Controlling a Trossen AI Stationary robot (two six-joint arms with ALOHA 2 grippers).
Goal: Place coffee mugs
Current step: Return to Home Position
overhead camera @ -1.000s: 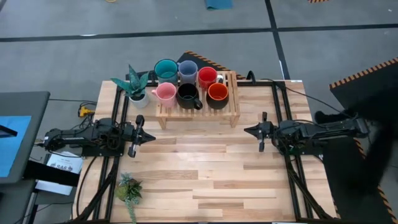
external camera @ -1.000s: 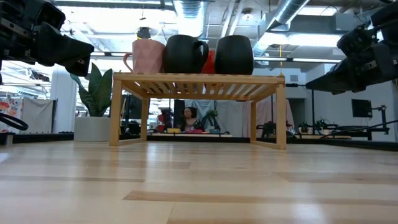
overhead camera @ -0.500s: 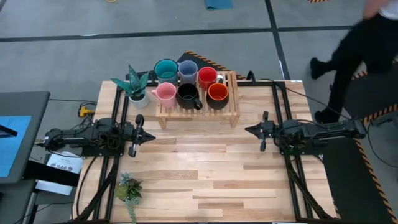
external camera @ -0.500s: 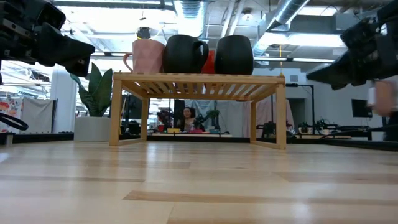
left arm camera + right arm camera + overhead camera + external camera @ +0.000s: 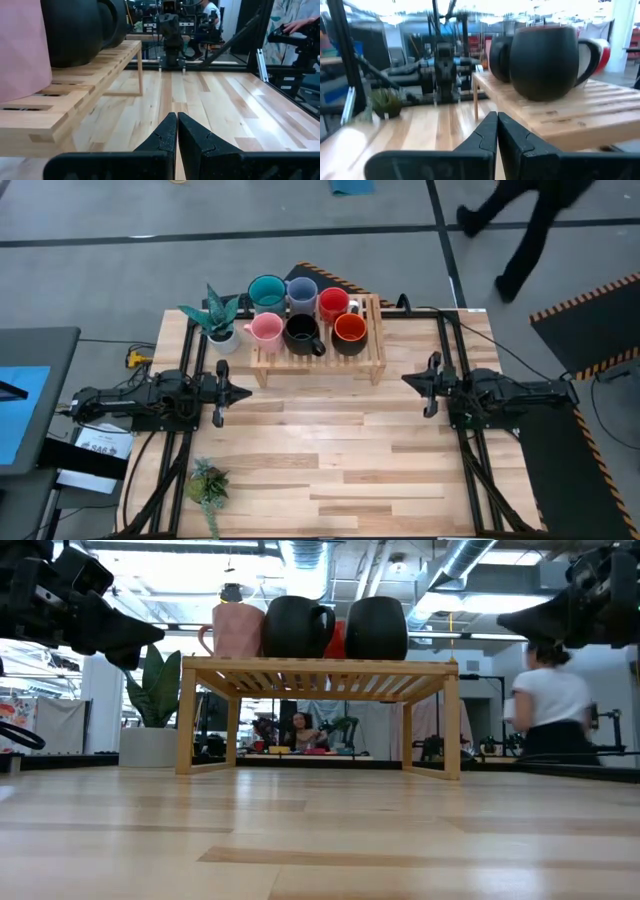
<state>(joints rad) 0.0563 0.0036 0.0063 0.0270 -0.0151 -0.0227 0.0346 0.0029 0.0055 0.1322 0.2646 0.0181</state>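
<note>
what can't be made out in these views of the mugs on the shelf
Low view: the teal mug and grey-blue mug are hidden behind the pink mug and black mug; the red mug shows only as a sliver.
Left wrist view: the edge cuts off the pink mug.
High view: the top edge cuts off the person.
The left gripper and right gripper, both shut, hover either side of the shelf.

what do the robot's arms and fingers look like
The left arm and right arm are slim, matte black, jointed. The left gripper and right gripper have black wedge fingers tapering to a point, on a wide black crossbar.
</note>
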